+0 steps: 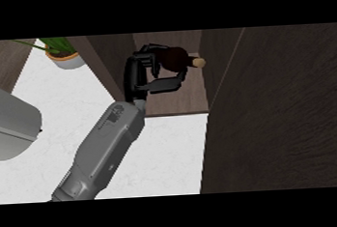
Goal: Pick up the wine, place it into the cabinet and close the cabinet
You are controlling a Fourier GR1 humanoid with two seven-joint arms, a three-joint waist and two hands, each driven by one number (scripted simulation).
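- Inside the open cabinet [172,103], seen from the head view, a black hand [149,73] curls its fingers and thumb around the wine [177,58], a dark bottle lying tilted with its pale cork end pointing toward the right.
- Which hand this is cannot be told for certain; its grey forearm [105,147] rises from the lower left of the view and slants up and to the right, so it reads as the robot's left hand.
- Fingers wrap over the bottle's upper side, while the thumb presses in from below, hiding much of the bottle's body.
- Wine sits within the cabinet's opening, above its brown wooden shelf, between the left wall and the right wall; whether it touches the shelf cannot be told.
- Cabinet door [278,109], a broad dark wood panel, stands open and fills the right side of the view from top to bottom.
- White counter [159,154] spreads under the forearm, reaching the cabinet's front edge.
- Potted plant [63,54] with green leaves stands on the counter at the upper left, just beside the cabinet's left wall.
- Grey rounded appliance [8,124] occupies the left edge, well apart from the bottle.
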